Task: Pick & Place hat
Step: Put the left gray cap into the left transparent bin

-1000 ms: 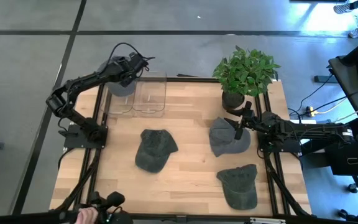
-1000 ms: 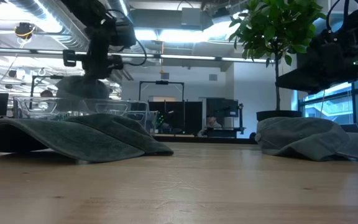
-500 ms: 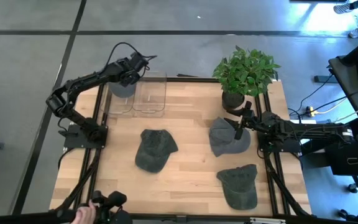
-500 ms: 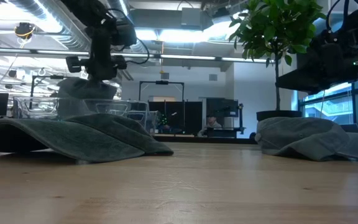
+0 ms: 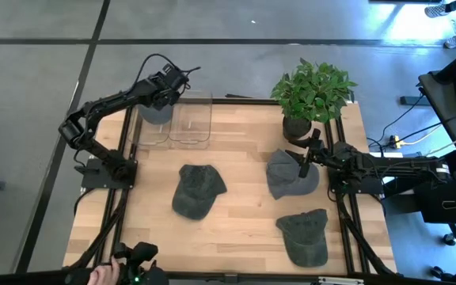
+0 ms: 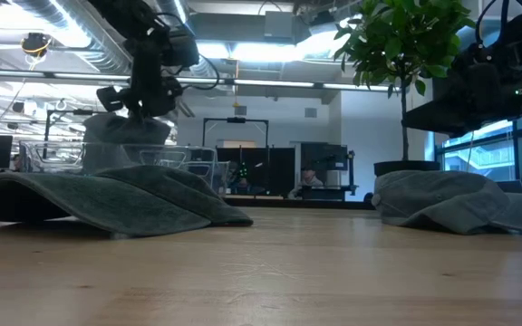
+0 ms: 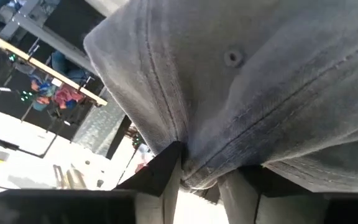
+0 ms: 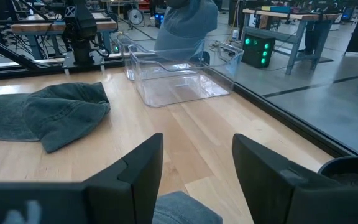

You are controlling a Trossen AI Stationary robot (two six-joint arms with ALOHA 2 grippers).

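Several grey-green caps are in view. One cap [image 5: 156, 112] hangs from my left gripper [image 5: 167, 81] over the left clear bin [image 5: 142, 129] at the far left of the table. In the low view its lower part [image 6: 123, 138] sits behind the bin's wall [image 6: 57, 156]. My left gripper is opening on it. Three more caps lie flat on the wood: one in the middle [image 5: 197, 190], one on the right [image 5: 279, 176] and one near the right corner [image 5: 305, 236]. My right gripper [image 5: 304, 164] stands open over the right cap [image 8: 185, 213]. My left gripper is parting its two fingers around a fold of the cap's crown [image 7: 185, 167], coming from above and slanting down. The cap hangs below the fingers, crown fabric bunched between them, with its lower part inside the bin.
A second clear bin [image 5: 191, 121] stands right of the first. A potted plant [image 5: 312, 93] is at the far right edge, close to my right arm. Bare wood shows at the near left [image 5: 125, 229]. A person's hand [image 5: 99, 275] shows at the near edge.
My left gripper has shifted slightly toward the far right over the bin and tipped a little. The cap below it has sunk somewhat lower into the bin and spread wider. My right arm has kept still.
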